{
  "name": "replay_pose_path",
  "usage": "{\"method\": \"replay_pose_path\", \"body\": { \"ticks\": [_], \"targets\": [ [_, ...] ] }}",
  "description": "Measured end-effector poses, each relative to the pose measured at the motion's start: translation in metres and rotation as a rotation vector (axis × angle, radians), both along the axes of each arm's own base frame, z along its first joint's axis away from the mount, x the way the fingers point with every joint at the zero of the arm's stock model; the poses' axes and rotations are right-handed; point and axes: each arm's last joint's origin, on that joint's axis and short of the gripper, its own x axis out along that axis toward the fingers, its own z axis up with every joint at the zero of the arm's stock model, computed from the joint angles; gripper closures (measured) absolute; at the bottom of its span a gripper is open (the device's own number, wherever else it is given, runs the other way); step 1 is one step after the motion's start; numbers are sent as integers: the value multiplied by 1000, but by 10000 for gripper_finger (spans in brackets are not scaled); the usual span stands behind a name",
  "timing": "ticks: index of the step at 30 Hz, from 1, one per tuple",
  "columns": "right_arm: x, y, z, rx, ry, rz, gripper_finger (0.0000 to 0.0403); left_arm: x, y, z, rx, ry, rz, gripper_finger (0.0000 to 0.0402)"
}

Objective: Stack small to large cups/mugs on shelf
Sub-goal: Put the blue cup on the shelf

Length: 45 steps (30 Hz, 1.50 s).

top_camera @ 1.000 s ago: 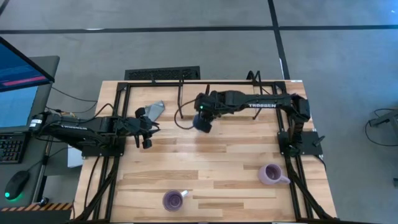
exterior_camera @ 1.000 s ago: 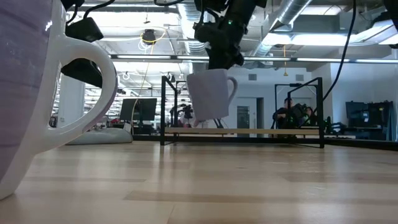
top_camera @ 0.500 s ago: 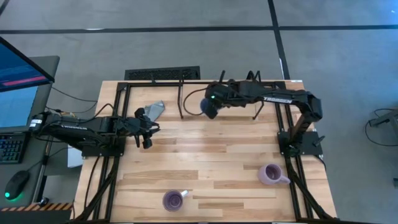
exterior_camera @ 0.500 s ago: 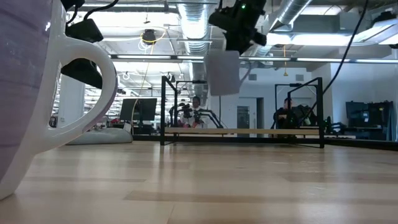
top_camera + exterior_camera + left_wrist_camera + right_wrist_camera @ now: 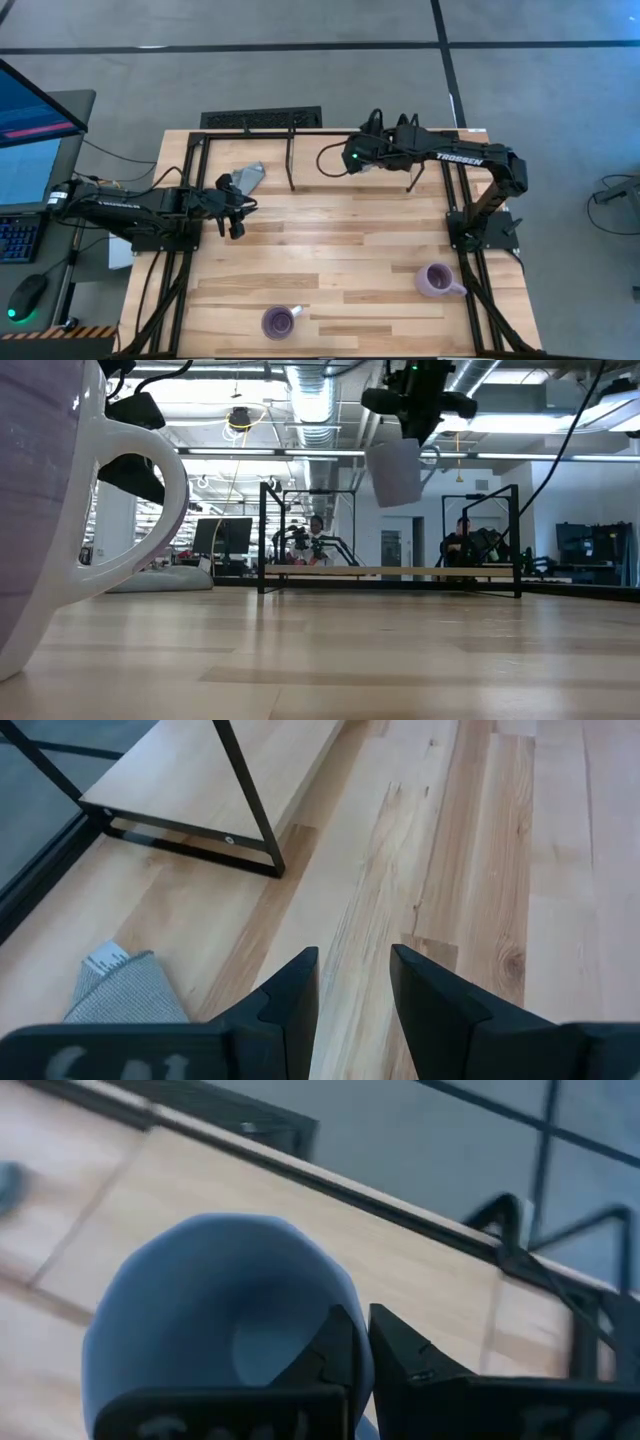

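- Carrying the blue mug [image 5: 215, 1315] over the shelf [image 5: 300, 150] at the far edge of the table [image 5: 330, 260]; right gripper [image 5: 358, 1345] pinched tight on the mug's rim, one finger inside, one outside.
- Hanging high above the shelf board in the low view, mug [image 5: 394, 472] clear of the top rail, nothing touching yet.
- Best done by lowering straight down between the rails, keeping the mug level, base flat to the board before easing the grip.
- Worth choosing one end of the board, leaving room alongside for two more mugs in order of size.
- Risk: clipping the thin black frame with mug or wrist on the way down.
- Still out on the near part of the table: purple mug [image 5: 279, 321] and pale lilac mug [image 5: 436, 280], well apart.
- Parked near the grey folded cloth [image 5: 248, 177]: left gripper [image 5: 352, 982], fingers apart, holding nothing.
- Readable writing: "TROSSEN" in white on the right arm [image 5: 465, 158]; white lettering on the left arm [image 5: 105, 203] too small to make out.
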Motion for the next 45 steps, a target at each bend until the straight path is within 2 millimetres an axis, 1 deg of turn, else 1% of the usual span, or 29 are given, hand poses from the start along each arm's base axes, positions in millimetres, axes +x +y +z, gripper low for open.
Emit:
{"method": "replay_pose_path", "body": {
  "ticks": [3,7,10,12,15,18,20,23,26,28,30,36,39,45],
  "targets": [
    [4,1,-4,-29,-26,-67,377,0,0,0,0,2,0,283],
    [5,4,-7,-33,-63,-149,376,0,0,-1,1,7,0,283],
    [1,4,-9,-52,-73,-232,376,-1,0,-2,1,22,0,283],
    [4,3,-12,-71,-106,-274,377,-3,0,-3,1,43,0,283],
    [0,4,-21,-44,-61,-314,377,-4,0,-5,-7,59,7,283],
    [1,4,-31,-36,-118,-368,377,-4,0,-5,-11,57,10,283],
    [-3,5,-42,-15,-73,-397,377,-4,0,-5,-11,56,11,283],
    [-3,5,-55,-5,-111,-449,377,-4,0,-5,-12,56,10,283],
    [-8,6,-68,24,-80,-487,377,-4,0,-5,-13,56,10,283],
    [-6,6,-75,25,-124,-514,377,-4,0,-5,-13,56,9,283],
    [-8,5,-79,24,-131,-537,377,-4,0,-5,-13,56,9,283],
    [-6,-7,-89,20,-213,-600,377,-4,0,-5,-14,56,9,283],
    [-5,-14,-89,19,-248,-622,377,-4,0,-5,-15,56,7,283],
    [-9,-30,-89,44,-255,-672,377,-4,0,-5,-15,57,7,283]
  ]
}}
